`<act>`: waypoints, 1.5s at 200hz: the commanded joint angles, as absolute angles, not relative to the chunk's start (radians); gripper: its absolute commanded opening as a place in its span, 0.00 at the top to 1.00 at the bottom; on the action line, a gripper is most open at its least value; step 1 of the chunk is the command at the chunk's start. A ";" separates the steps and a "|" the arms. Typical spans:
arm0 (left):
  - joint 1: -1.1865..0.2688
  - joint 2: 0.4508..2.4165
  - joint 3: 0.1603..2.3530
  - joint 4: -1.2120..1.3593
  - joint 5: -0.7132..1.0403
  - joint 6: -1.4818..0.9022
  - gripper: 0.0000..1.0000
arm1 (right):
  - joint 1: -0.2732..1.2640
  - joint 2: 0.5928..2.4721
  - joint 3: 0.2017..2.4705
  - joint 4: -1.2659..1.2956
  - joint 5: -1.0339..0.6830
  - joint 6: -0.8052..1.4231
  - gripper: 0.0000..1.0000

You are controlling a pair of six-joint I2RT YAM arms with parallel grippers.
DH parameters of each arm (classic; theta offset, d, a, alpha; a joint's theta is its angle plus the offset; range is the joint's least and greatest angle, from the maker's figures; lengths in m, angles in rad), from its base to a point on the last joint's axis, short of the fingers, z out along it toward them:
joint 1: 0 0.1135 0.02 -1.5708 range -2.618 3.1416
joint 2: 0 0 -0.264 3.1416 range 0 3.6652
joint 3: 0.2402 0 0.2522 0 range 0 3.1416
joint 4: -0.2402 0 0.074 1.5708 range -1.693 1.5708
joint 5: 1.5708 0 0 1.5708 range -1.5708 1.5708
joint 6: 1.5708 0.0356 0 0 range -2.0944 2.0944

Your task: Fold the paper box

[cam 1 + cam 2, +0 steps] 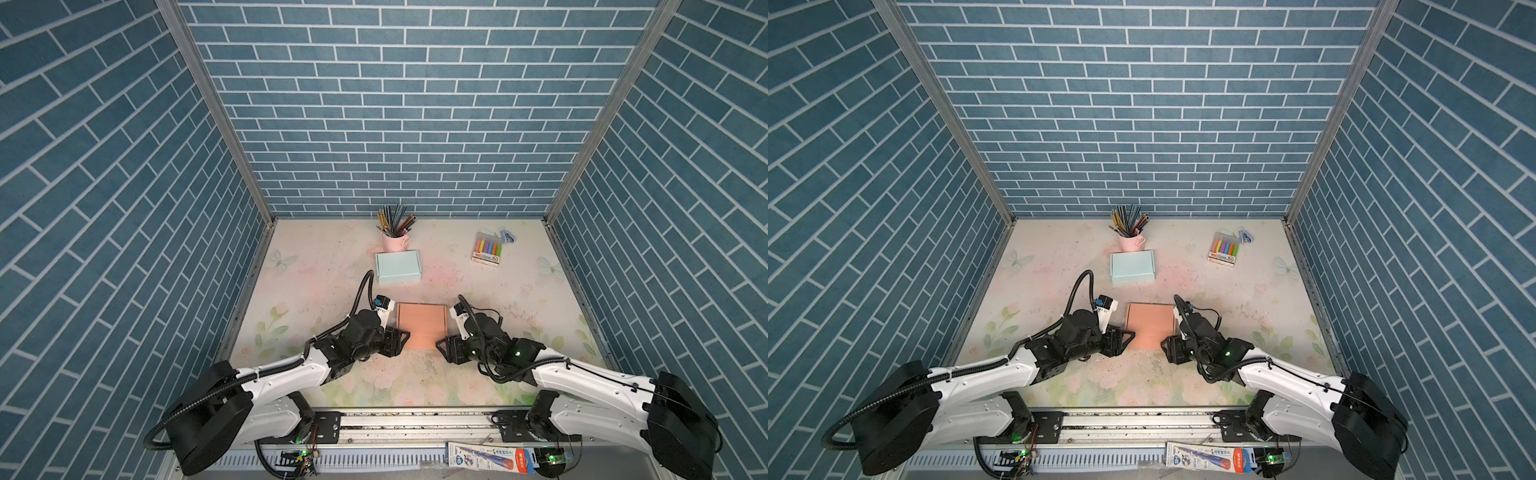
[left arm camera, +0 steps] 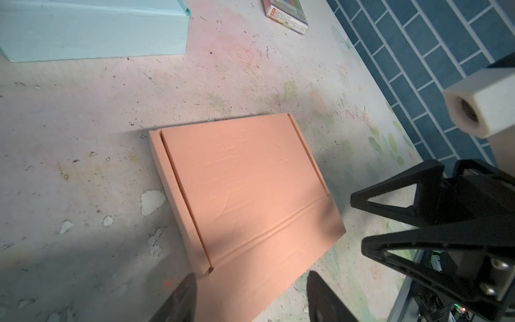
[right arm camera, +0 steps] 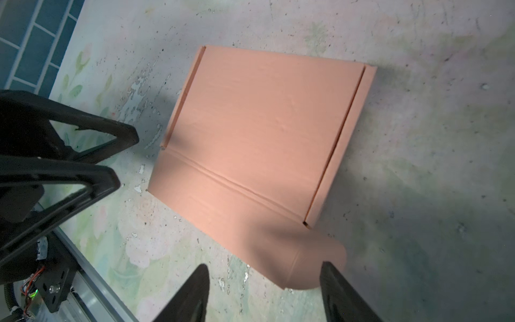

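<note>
Blue brick-pattern walls (image 1: 399, 104) on three sides, with aluminium posts (image 1: 218, 112) in the back corners. Table (image 1: 316, 266) has a pale floral top, scuffed and chipped. Metal rail (image 1: 415, 419) runs along its near edge. Light is even, shadows soft.

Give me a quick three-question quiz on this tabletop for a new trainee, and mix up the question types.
1. True or false: the left gripper and the right gripper both stand open, on either side of the salmon paper box.
2. What stands in the pink cup? A) spoons B) pencils C) flowers
3. Fill in: the closed box behind the salmon one is light ____.
Key: 1 true; 2 B; 3 blue.
</note>
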State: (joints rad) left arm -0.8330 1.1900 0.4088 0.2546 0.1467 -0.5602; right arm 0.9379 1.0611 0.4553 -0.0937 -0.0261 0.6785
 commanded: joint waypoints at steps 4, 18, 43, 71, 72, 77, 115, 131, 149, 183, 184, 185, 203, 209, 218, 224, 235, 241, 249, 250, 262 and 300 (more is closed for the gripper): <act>-0.841 1.207 0.385 0.277 0.119 -0.584 0.36 | 0.944 1.058 0.440 -0.060 -0.025 0.723 0.30; -0.844 1.218 0.385 0.276 0.119 -0.586 0.36 | 0.944 1.062 0.435 -0.051 -0.023 0.726 0.28; -0.851 1.229 0.381 0.281 0.119 -0.590 0.35 | 0.943 1.077 0.427 -0.029 -0.030 0.730 0.25; -0.855 1.241 0.375 0.299 0.123 -0.597 0.35 | 0.944 1.105 0.431 -0.014 -0.035 0.726 0.25; -0.855 1.241 0.376 0.299 0.123 -0.598 0.35 | 0.944 1.105 0.431 -0.014 -0.035 0.726 0.25; -0.857 1.243 0.376 0.301 0.124 -0.599 0.35 | 0.943 1.110 0.433 -0.011 -0.037 0.725 0.25; -0.881 1.254 0.365 0.332 0.123 -0.625 0.35 | 0.944 1.131 0.428 0.009 -0.048 0.732 0.24; -0.894 1.263 0.360 0.341 0.118 -0.636 0.35 | 0.945 1.136 0.426 0.017 -0.053 0.735 0.23; -0.901 1.269 0.358 0.345 0.116 -0.641 0.35 | 0.944 1.144 0.427 0.026 -0.056 0.736 0.23; -0.903 1.269 0.362 0.345 0.115 -0.644 0.35 | 0.951 1.173 0.425 0.064 -0.078 0.752 0.23; -0.904 1.270 0.362 0.345 0.116 -0.644 0.35 | 0.952 1.175 0.425 0.065 -0.077 0.752 0.23; -0.904 1.270 0.362 0.345 0.116 -0.644 0.35 | 0.953 1.176 0.425 0.065 -0.077 0.754 0.23; -0.908 1.273 0.360 0.351 0.116 -0.647 0.36 | 0.959 1.179 0.425 0.074 -0.075 0.761 0.23; -0.910 1.275 0.359 0.352 0.116 -0.647 0.36 | 0.960 1.180 0.425 0.077 -0.072 0.762 0.23; -0.913 1.276 0.360 0.353 0.117 -0.649 0.36 | 0.962 1.178 0.427 0.079 -0.072 0.764 0.23; -0.914 1.275 0.362 0.352 0.116 -0.649 0.36 | 0.962 1.178 0.430 0.079 -0.071 0.764 0.23; -0.916 1.268 0.361 0.348 0.115 -0.650 0.36 | 0.965 1.178 0.433 0.079 -0.072 0.764 0.23; -0.918 1.262 0.363 0.346 0.114 -0.650 0.36 | 0.967 1.181 0.436 0.076 -0.073 0.762 0.23; -0.919 1.252 0.362 0.342 0.114 -0.652 0.36 | 0.969 1.182 0.440 0.071 -0.070 0.762 0.23; -0.919 1.251 0.363 0.341 0.114 -0.652 0.36 | 0.970 1.181 0.440 0.071 -0.069 0.761 0.23; -0.919 1.233 0.366 0.333 0.114 -0.655 0.36 | 0.974 1.183 0.448 0.058 -0.062 0.758 0.23; -0.923 1.202 0.366 0.305 0.103 -0.652 0.36 | 0.986 1.181 0.454 0.040 -0.037 0.755 0.23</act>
State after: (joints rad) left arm -0.9123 1.2217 0.3687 0.3054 0.1123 -0.6434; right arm 0.9726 1.1755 0.4404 0.0441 -0.0483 0.7288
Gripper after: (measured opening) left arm 0.637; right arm 0.772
